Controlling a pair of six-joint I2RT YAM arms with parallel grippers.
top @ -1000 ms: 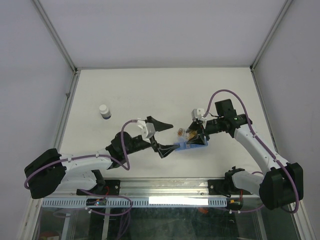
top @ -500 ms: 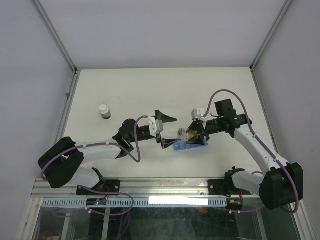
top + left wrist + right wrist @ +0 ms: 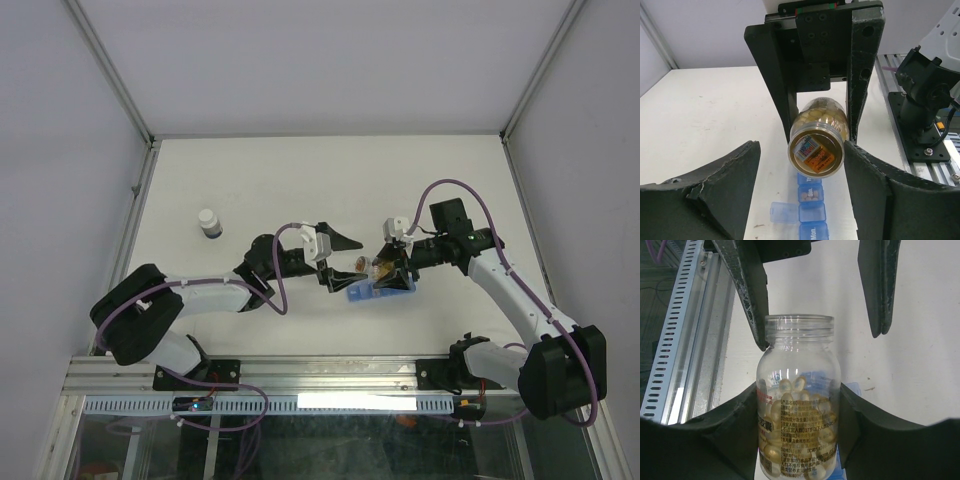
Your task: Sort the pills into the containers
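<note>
Left wrist view: blue organiser strip on counter, between spread-apart left fingers, beneath pill bottle clamped by right fingers.

Bright, even light from above; shadows on the white tabletop are faint. Small glints streak the clear glass pill bottle.

The bottle is showing clear walls with pale yellow capsules inside, and the sticker on its top is showing orange with a blue patch. The pill organiser is looking translucent blue on the white table. The cables are showing purple.
</note>
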